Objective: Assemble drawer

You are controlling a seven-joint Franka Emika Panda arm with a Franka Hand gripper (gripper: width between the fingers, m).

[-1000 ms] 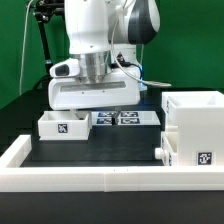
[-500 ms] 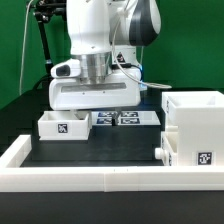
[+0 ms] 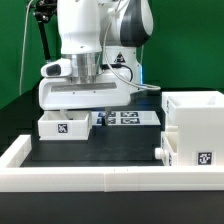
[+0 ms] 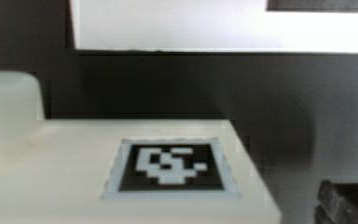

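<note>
Now centre gripper (image 3: 85, 100) over small drawer box (image 3: 62, 125), nine o'clock from housing (image 3: 195, 125) in exterior view; already lowered; jaws spread wide.

In the exterior view the arm's broad white wrist block (image 3: 85, 95) is above the fingers of the hand (image 3: 86, 106), so I can tell they are wide apart. One finger hides part of the marker board (image 3: 128, 118). The housing (image 3: 195, 125) runs off the exterior view's right edge. My wrist view is blurred: the tag (image 4: 169, 165) has a smeared pattern, and a dark shape (image 4: 348, 197) at the frame's corner is cropped.
</note>
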